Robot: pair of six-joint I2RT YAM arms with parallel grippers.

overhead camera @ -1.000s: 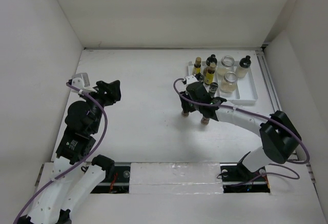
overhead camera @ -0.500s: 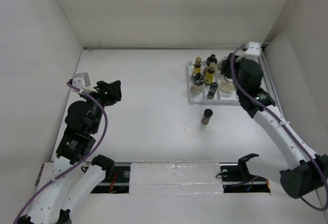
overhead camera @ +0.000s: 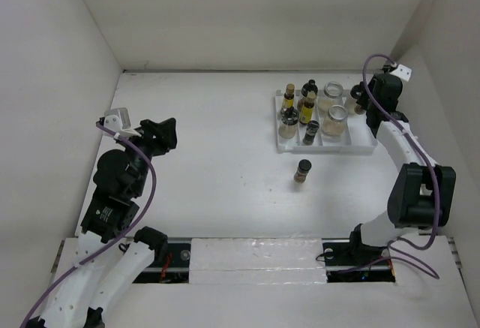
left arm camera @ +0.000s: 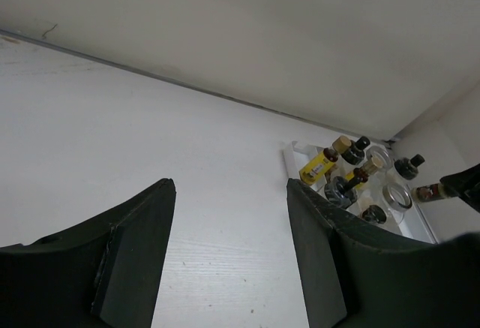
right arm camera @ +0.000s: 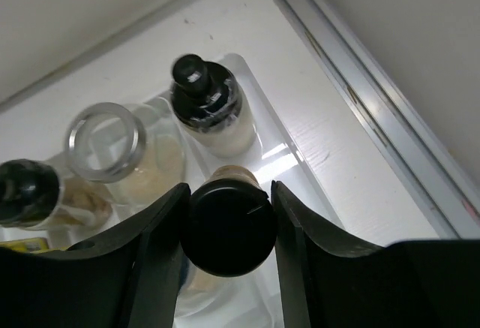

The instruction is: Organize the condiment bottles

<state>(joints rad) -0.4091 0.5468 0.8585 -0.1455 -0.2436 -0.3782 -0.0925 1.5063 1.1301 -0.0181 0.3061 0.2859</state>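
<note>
My right fingers [right arm camera: 154, 260] are clamped on a black-capped jar [right arm camera: 227, 227] over the tray [overhead camera: 330, 148] at upper right, where most bottles [overhead camera: 307, 109] already stand; one stray jar [overhead camera: 303, 171] waits mid-table [overhead camera: 210, 133], and my left fingers [left arm camera: 127, 260] are apart and idle.

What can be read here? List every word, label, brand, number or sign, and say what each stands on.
No text can be read in any view.
Slim yellow-labelled bottles in the white tray: labels too small and blurred to read.
Black-capped bottle between the right fingers: cap plain, no marking visible.
</note>
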